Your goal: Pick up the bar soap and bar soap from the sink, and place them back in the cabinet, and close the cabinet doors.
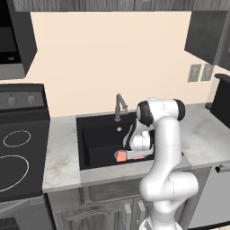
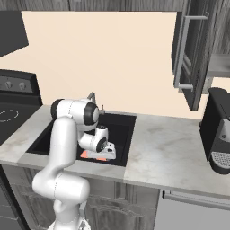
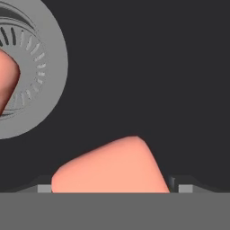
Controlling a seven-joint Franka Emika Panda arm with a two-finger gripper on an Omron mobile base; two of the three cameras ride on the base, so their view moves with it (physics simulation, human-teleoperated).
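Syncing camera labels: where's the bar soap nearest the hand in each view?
Left base view: bar soap on the sink floor, near the front wall, just left of the hand.
Right base view: an orange sliver beneath the hand, front of basin.
Hand view: bottom centre, between the fingertips.
Shared landmark: the black sink basin.

The sink (image 1: 96, 143) sits in the middle of the left base view, in the counter (image 1: 60, 157), with the faucet (image 1: 119, 105) behind it and the stovetop (image 1: 18, 152) at the left. A soap (image 1: 121, 156) lies in the sink near its front wall. In the hand view, one soap (image 3: 110, 166) is at bottom centre, the drain (image 3: 40, 67) at upper left, with another soap (image 3: 6, 83) on it. In the right base view, the cabinet (image 2: 197, 54) hangs at upper right.
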